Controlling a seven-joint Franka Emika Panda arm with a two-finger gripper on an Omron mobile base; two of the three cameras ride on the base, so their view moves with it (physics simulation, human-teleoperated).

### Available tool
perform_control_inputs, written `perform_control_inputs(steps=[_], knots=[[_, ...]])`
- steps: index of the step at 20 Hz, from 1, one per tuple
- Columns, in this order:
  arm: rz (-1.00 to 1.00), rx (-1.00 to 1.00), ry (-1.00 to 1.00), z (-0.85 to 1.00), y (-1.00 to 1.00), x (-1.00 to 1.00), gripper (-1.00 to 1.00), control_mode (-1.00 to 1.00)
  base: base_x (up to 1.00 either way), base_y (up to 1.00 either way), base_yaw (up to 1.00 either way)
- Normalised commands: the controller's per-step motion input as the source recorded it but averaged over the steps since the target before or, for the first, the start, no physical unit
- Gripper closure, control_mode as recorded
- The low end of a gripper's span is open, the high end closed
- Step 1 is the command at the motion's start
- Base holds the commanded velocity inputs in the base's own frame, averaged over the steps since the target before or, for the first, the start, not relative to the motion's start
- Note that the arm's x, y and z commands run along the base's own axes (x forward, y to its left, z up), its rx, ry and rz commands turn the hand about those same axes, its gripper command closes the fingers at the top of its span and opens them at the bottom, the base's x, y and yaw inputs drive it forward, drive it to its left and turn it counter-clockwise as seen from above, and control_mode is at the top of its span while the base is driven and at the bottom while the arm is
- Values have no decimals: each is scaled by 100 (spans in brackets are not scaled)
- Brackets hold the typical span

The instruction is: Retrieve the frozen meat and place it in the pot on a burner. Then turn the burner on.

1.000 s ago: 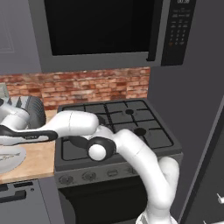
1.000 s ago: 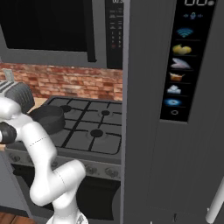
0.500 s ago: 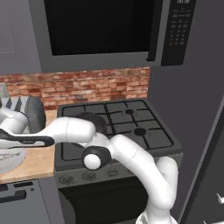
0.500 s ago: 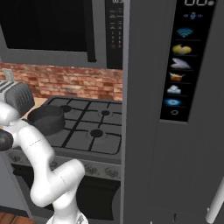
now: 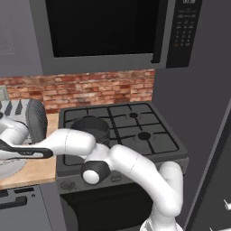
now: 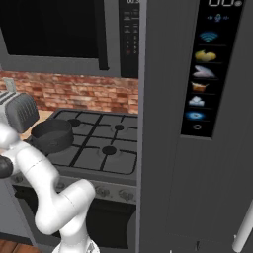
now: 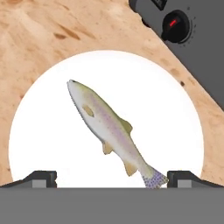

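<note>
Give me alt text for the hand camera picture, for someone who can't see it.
A small silvery fish lies diagonally on a round white plate, its head toward the upper left and its speckled tail at the lower right. The plate sits on a wooden counter, and the open gripper hovers above with its dark fingertips at the bottom. A grey appliance with a black dial fills the upper right corner.

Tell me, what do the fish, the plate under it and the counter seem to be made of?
The fish looks like real flesh: silvery, faintly pink skin, speckled tail, small yellowish fins. The plate is plain, flat white with no sheen or pattern, perhaps ceramic or plastic; the look leaves that open. The counter looks like light wood, matte, with tan grain streaks and darker flecks.
</note>
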Motion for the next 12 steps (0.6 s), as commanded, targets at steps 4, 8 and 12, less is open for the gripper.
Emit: perform_control_inputs(steps=[4,8,12], knots=[[0,0,0,-9,12,19,-100,-100,0,0,0],[0,0,0,-5,16,16,-100,-100,0,0,0],[0,0,0,-6,21,13,-100,-100,0,0,0]])
